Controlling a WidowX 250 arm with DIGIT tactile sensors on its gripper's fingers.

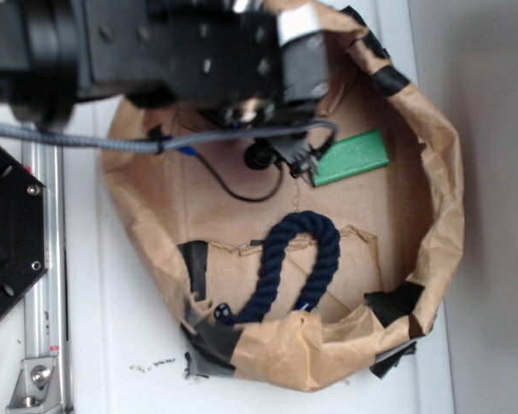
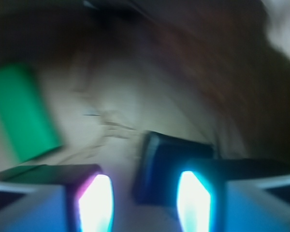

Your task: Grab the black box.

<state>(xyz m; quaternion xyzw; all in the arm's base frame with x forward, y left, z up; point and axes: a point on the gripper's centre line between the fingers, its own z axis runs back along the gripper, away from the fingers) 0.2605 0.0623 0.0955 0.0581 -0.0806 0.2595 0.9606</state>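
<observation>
In the exterior view the arm point(image 1: 155, 52) reaches in from nine o'clock across the top of a brown paper nest point(image 1: 432, 172) patched with black tape point(image 1: 194, 267). Its gripper point(image 1: 298, 159) is mostly hidden under the arm, touching or just beside the green block point(image 1: 352, 158) at about three o'clock. A dark navy rope point(image 1: 298, 259) curls at six o'clock. The black box cannot be made out here. The wrist view is blurred: the gripper's two fingers point(image 2: 95, 203) stand apart, released, with nothing between them. The black box point(image 2: 171, 164) lies just beyond the right finger, partly behind it, at about five o'clock. The green block point(image 2: 21, 111) sits at nine o'clock.
</observation>
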